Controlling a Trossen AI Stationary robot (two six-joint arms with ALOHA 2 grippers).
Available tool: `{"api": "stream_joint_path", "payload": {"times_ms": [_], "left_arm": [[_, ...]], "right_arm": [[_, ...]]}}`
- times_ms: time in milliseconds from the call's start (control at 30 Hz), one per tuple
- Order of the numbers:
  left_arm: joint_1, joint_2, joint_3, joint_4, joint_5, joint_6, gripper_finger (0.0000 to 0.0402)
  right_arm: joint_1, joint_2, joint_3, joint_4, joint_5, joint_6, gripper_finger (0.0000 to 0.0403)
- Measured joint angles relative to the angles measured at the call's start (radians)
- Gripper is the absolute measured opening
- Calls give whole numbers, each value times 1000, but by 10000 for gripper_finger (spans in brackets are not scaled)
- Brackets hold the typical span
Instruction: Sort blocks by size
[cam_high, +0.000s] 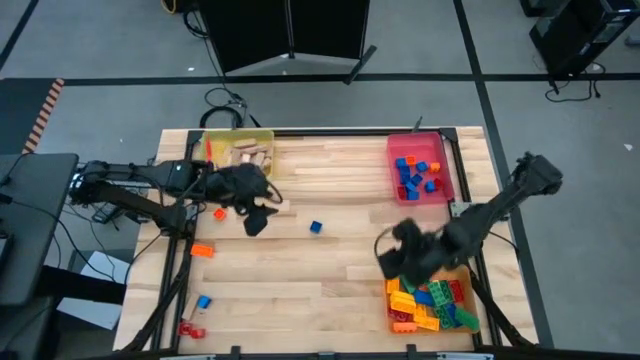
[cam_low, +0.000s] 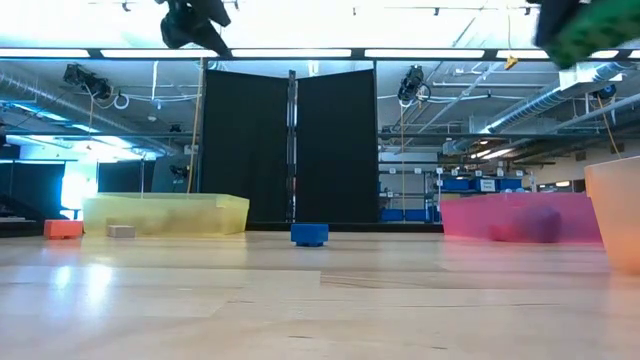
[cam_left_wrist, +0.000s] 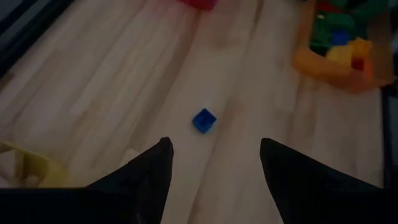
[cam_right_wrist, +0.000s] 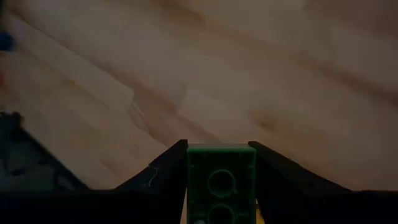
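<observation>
Right wrist view gives me a green brick (cam_right_wrist: 221, 180) clamped between my right gripper's (cam_right_wrist: 221, 163) fingers, held above bare table (cam_high: 330, 290) just beside the orange tray (cam_high: 462, 292) of mixed bricks. My left gripper (cam_left_wrist: 214, 163) hangs with fingers spread and nothing in them; ahead of it a small blue brick (cam_left_wrist: 204, 120) sits alone on the wood. Close behind it is the yellow tray (cam_high: 262, 137).

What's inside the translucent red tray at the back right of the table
The translucent red tray holds several small blue and red studded bricks, loosely piled. Whatever lies under them is covered, and the low view shows only a dark blur through its wall.
</observation>
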Motion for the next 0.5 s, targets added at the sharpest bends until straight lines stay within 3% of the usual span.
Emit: {"api": "stream_joint_path", "payload": {"times_ms": [300,500], "left_arm": [[-161,0,0,0,-51,-45,248],[-224,-7,0,-54,-54,-74,248]], "right_arm": [[176,261,0,44,-29,382,165],[210,338,0,103,-56,454,174]]}}
